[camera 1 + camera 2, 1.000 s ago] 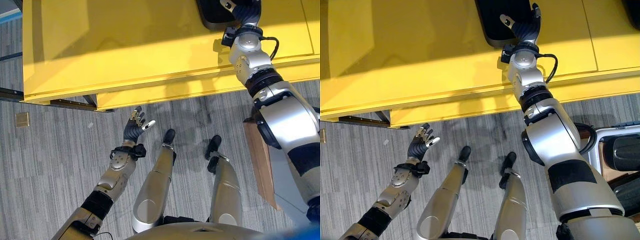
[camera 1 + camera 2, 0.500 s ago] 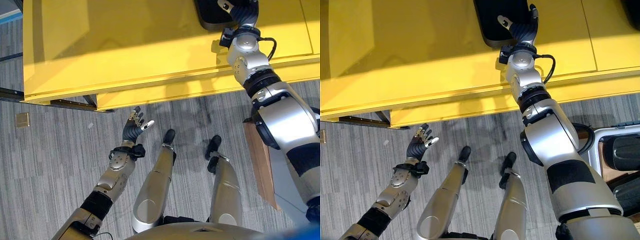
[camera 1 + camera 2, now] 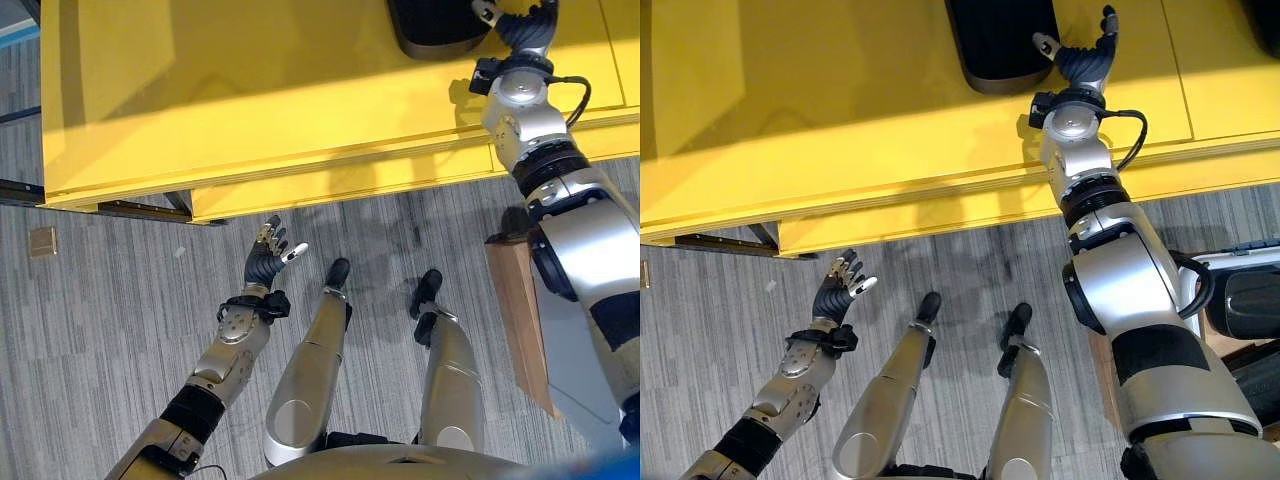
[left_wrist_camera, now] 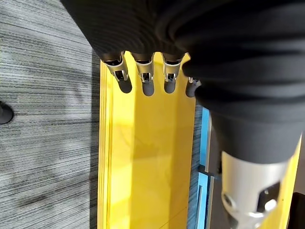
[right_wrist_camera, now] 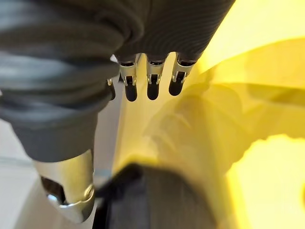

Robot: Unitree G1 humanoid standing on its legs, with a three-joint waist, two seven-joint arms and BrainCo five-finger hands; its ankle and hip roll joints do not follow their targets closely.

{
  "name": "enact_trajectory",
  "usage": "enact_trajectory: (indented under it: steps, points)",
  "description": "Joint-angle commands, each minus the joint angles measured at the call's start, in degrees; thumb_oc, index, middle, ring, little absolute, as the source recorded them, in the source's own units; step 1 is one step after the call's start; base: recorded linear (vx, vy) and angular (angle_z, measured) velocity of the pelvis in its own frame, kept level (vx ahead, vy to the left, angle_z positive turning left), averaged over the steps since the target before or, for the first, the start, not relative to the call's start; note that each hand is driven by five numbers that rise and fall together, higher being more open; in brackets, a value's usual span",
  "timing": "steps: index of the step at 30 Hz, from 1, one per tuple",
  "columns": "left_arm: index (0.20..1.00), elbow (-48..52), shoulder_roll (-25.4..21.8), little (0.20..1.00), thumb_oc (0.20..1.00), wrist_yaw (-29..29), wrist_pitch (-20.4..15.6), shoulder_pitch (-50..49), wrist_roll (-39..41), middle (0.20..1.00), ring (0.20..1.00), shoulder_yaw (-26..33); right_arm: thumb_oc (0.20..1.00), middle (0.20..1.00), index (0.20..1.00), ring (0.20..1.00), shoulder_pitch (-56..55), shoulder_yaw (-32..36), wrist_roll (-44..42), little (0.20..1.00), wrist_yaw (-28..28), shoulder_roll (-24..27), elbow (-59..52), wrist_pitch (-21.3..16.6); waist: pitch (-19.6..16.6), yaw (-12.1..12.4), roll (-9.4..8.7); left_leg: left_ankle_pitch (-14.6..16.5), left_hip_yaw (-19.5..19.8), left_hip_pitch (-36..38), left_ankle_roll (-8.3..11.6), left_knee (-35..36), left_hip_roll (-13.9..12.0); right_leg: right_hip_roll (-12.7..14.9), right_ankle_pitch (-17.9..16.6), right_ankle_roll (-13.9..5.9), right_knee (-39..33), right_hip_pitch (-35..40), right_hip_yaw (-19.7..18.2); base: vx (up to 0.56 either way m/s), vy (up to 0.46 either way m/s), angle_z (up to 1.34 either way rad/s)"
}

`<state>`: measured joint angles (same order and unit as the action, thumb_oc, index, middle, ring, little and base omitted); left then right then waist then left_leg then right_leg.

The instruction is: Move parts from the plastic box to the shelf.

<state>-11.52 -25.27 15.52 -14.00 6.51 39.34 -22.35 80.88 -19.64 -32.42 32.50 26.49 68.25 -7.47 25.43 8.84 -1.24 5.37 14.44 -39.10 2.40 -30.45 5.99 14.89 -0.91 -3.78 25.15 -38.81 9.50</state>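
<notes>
A black part (image 3: 435, 25) lies on the yellow shelf (image 3: 250, 90) at the far edge of the view. My right hand (image 3: 1085, 55) hovers just to the right of it, open, thumb and fingers spread, holding nothing. In the right wrist view its fingers (image 5: 150, 88) are straight over the yellow surface, with the dark part (image 5: 157, 200) close by. My left hand (image 3: 265, 255) is raised over the grey floor in front of the shelf, open and idle. Its straight fingers (image 4: 145, 81) show in the left wrist view.
At my right stands a white plastic box (image 3: 1200, 270) with a dark part (image 3: 1245, 300) in it, beside a brown wooden board (image 3: 520, 320). A small tan square (image 3: 43, 240) lies on the floor at the left. A black frame (image 3: 140, 208) runs under the shelf's front edge.
My right hand has slid to the right, off the black part, which stays on the shelf. The left hand has hardly moved.
</notes>
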Motion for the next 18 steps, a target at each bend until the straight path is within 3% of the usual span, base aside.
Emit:
enact_trajectory:
  steps: [1,7,11,15,18]
  points:
    - [1.0,2.1,-1.1,1.0,1.0,0.5,-3.0,-1.7,-0.6,1.0,1.0,1.7,1.0,1.0,1.0,1.0,1.2,-1.1,-0.4,1.0,1.3,2.9,-4.2,-3.6,1.5,0.8,0.12,2.6,-1.5,3.1,0.37,2.3,-3.5,3.2,3.8,-3.36,7.9,0.8,-1.6,0.0,0.0,0.0]
    - [1.0,1.8,-0.9,1.0,1.0,0.6,-3.0,-1.9,-0.5,1.0,1.0,2.1,1.0,1.0,1.0,1.0,-0.5,-0.5,-0.2,1.0,1.8,4.1,-7.4,-4.5,1.3,0.3,0.06,2.6,-1.6,3.3,0.43,2.5,-3.7,3.1,3.8,-3.39,8.1,0.8,-1.7,0.0,0.0,0.0]
    - [1.0,1.3,-0.1,1.0,1.0,0.7,-3.1,-2.0,-0.6,1.0,1.0,2.9,1.0,1.0,1.0,1.0,-4.9,1.0,1.5,1.0,2.6,4.3,-16.1,-6.1,1.4,-0.2,-0.01,2.5,-1.7,3.5,0.38,2.6,-3.8,3.1,3.8,-3.4,8.1,0.9,-1.7,0.0,0.0,0.0]
    - [1.0,0.9,1.6,1.0,1.0,0.9,-2.7,-2.6,-1.7,1.0,1.0,4.9,1.0,1.0,1.0,1.0,-20.1,5.2,6.7,1.0,1.5,3.9,-38.7,-8.2,1.1,-1.6,-0.44,2.2,-1.5,4.7,0.29,3.5,-4.1,3.0,3.8,-3.4,7.5,2.1,-1.6,0.01,-0.011,-0.04]
    - [1.0,0.8,2.2,1.0,1.0,0.7,-2.4,-3.2,-2.2,1.0,1.0,6.0,1.0,1.0,1.0,1.0,-30.1,8.1,7.8,1.0,-0.5,2.5,-48.6,-9.4,0.7,-2.3,-0.67,2.0,-1.5,5.9,0.27,4.4,-4.3,2.9,3.7,-3.5,6.8,3.4,-1.4,0.02,-0.023,-0.06]
